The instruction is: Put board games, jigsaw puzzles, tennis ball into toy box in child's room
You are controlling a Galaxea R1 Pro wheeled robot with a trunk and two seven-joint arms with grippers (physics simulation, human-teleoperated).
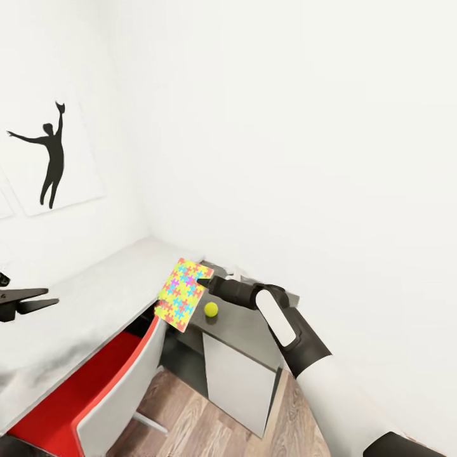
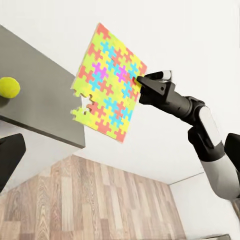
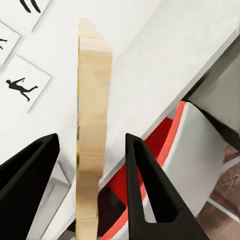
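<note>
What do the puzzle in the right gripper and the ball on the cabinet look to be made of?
Jigsaw puzzle: likely wood; its edge shows pale, matte grain, the face a bright printed pattern. Tennis ball: yellow-green and matte, probably felt, though too small to show fuzz. It rests on a grey cabinet top, smooth, possibly laminate.

Puzzle held in air above the desk edge, open space around it. Red chair tucked under the desk, blocking low approach. Ball sits alone on the cabinet top, open above.

Home bedroom or study, white desk, red chair, baseball player print, wood floor
</note>
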